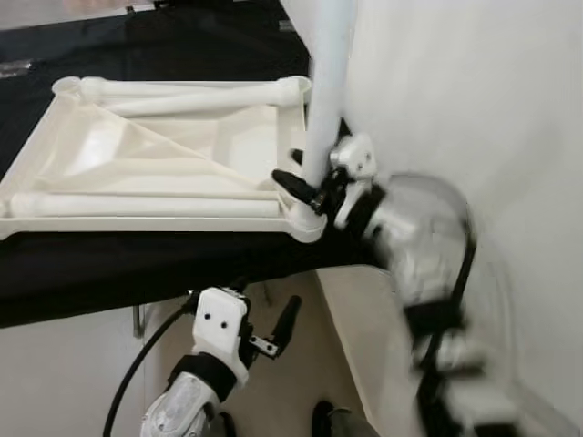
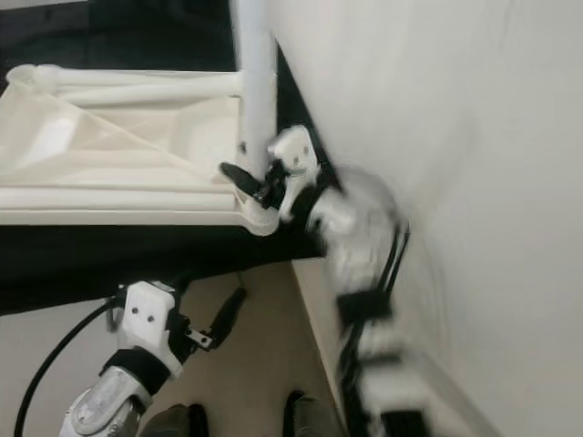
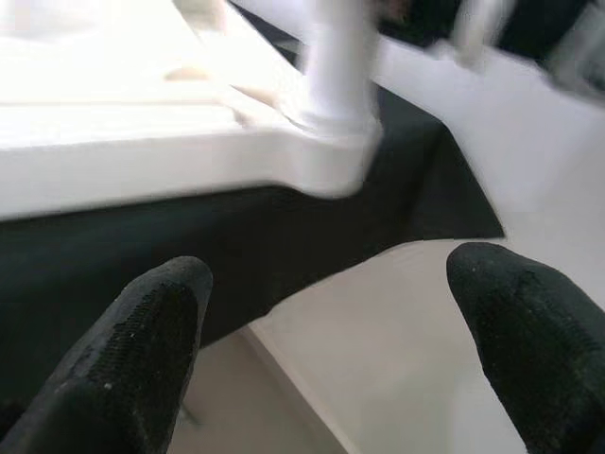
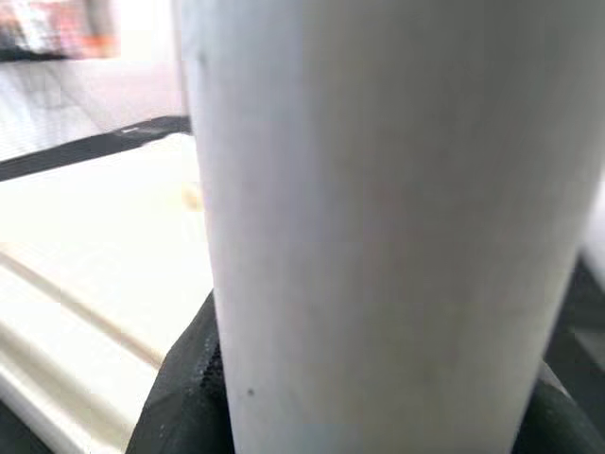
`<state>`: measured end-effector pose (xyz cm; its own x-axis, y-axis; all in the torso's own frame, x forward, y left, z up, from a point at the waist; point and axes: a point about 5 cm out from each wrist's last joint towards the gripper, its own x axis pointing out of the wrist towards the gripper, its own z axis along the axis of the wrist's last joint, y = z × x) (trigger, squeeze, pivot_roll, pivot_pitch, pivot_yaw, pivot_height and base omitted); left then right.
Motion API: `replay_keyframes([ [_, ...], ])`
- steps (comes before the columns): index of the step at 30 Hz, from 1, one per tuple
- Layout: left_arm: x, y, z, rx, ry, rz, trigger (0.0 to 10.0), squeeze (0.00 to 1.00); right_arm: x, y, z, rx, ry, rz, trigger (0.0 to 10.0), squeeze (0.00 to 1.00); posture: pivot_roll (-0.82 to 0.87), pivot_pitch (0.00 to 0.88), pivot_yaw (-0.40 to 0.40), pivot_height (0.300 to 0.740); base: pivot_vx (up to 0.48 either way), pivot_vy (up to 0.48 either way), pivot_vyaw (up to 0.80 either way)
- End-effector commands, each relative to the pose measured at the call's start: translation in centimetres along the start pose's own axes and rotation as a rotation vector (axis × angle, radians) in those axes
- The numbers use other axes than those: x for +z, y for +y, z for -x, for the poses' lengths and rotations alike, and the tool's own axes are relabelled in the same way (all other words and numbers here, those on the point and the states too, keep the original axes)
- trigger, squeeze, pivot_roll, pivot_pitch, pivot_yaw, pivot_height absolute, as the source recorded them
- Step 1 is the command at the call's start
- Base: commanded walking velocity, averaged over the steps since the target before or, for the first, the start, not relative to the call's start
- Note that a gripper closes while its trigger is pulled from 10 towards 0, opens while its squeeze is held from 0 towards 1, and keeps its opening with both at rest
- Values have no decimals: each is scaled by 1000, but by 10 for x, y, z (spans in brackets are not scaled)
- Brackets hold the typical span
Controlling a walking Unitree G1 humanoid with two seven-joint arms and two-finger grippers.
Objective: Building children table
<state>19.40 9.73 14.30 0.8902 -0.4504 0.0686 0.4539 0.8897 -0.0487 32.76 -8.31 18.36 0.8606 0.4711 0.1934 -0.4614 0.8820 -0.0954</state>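
Reaching up and inward from my right side, my right gripper (image 1: 305, 187) clenches the round white plastic table leg (image 1: 326, 82), my black fingers (image 1: 293, 187) wrapped around its lower end. That leg stands upright in the near right corner socket of the upturned cream plastic tabletop (image 1: 146, 208), which lies on a black cloth (image 1: 109, 264) beside the white wall (image 1: 474, 109). My left arm bends low in front of the cloth, its left gripper (image 3: 331, 350) released, fingers spread below the tabletop's corner and touching nothing.
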Motion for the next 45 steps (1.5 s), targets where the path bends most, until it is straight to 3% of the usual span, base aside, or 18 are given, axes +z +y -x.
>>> replay_keyframes([
  [1,-3,0,1,-8,16,9,10000,0,-42,8,15,10,201,-45,0,0,38,240,-42,740,0,0,0],
  [4,-3,0,-1,-21,16,5,10000,0,-40,27,9,139,182,-66,0,0,40,245,-51,740,0,0,0],
  [7,-4,0,-1,-23,15,5,10000,0,-39,30,6,192,180,-61,392,0,40,244,-54,740,0,0,0],
  [8,-3,0,-2,-14,11,6,10000,0,-34,30,4,201,162,-43,10000,0,43,246,-59,740,0,0,0],
  [10,-3,1,-2,-1,6,7,10000,0,-27,33,0,314,122,-43,10000,0,47,246,-61,740,0,0,0],
  [11,-3,1,-2,3,5,7,10000,0,-21,31,-2,387,99,-57,10000,1000,52,247,-62,740,0,0,0],
  [13,-2,1,-2,5,4,7,10000,0,-16,31,-2,415,87,-63,10000,1000,52,247,-62,740,0,0,0],
  [18,-2,1,-3,4,4,8,10000,0,9,19,-7,624,28,-62,10000,1000,55,251,-61,740,0,0,0],
  [19,-2,1,-3,2,4,6,10000,0,14,11,-12,684,34,-28,10000,55,64,250,-59,740,0,0,0],
  [20,-2,1,-3,2,4,6,10000,0,14,11,-12,684,34,-28,10000,55,64,250,-59,740,0,0,0],
  [21,-2,1,-3,0,5,5,10000,0,18,6,-13,766,37,4,10000,0,75,247,-54,740,0,0,0],
  [26,-2,2,-2,6,7,0,10000,0,31,-12,-21,964,75,22,10000,0,91,248,-55,740,0,0,0],
  [31,-2,2,-1,11,8,-2,10000,0,40,-20,-27,1009,86,38,10000,0,96,249,-57,740,0,0,0],
  [32,-2,3,0,13,9,-4,10000,0,46,-24,-33,1020,87,26,9255,0,101,252,-57,740,0,0,0],
  [34,-2,3,0,14,9,-5,10000,0,47,-26,-35,1027,89,24,9255,0,101,252,-57,740,0,0,0],
  [35,-2,3,0,15,10,-5,10000,0,48,-26,-36,1032,90,23,1608,0,104,254,-56,740,0,0,0],
  [36,-2,3,0,16,10,-6,10000,0,48,-26,-37,1047,91,18,0,0,103,255,-58,740,0,0,0],
  [45,-2,2,0,12,12,-2,10000,0,35,-28,-30,1047,107,30,0,0,90,261,-57,740,0,0,0],
])
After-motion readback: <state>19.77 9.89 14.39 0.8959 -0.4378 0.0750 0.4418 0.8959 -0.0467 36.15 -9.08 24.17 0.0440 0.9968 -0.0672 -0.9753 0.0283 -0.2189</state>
